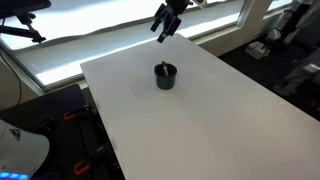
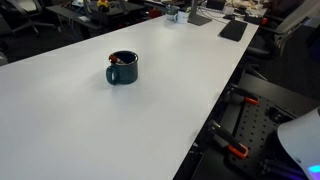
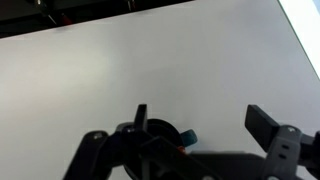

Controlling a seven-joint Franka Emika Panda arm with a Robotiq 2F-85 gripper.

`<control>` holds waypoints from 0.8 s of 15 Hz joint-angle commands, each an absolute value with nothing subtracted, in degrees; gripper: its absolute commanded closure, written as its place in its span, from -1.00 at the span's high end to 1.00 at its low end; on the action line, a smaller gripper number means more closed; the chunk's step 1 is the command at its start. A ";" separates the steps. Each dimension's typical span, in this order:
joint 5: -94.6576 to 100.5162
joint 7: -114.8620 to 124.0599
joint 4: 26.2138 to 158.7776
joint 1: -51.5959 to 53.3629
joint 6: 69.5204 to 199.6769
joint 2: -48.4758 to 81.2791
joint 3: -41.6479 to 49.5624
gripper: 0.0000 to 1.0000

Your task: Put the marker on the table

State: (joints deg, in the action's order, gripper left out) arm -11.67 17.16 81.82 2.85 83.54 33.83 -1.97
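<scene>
- My gripper (image 1: 165,24) hangs above the far edge of the table (image 1: 230,115), fingertips pointing down. It sits at about 12 o'clock from the mug (image 1: 165,77) in an exterior view, well apart from it and higher.
- My jaws are spread wide and hold nothing. In the wrist view one of my fingers (image 3: 140,116) rises at about 7 o'clock of the frame and its partner at about 4 o'clock. White tabletop and part of the dark mug show between them.
- The marker (image 2: 117,62) is inside the mug, not on the tabletop. Its reddish-orange end shows just at the rim, on the 10 o'clock side of the opening in an exterior view.
- In the wrist view the mug is a dark round shape at 6 o'clock, partly hidden behind my own body. An orange spot sits at its 3 o'clock edge, with a small blue bit touching it; I cannot tell what the blue bit is.
- The mug stands upright near the middle of the table, alone on the white surface in one exterior view but with other things at the table's far end in the other.
- Beyond the table's far edge, at 12 o'clock, a bright pale panel (image 1: 110,40) runs along the background.
</scene>
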 commanded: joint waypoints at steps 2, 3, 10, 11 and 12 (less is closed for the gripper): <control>-11.93 16.99 81.09 3.31 83.04 34.28 -1.38 1.00; -11.93 16.99 80.81 3.31 82.82 34.27 -1.38 1.00; -10.04 17.37 68.81 2.74 76.46 41.77 -0.39 1.00; -9.27 17.54 65.46 2.90 74.83 43.66 -0.08 1.00; -8.85 17.32 62.39 2.93 72.92 45.51 -0.05 1.00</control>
State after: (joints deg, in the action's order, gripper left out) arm -10.34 17.16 73.49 2.64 79.37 39.20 -0.61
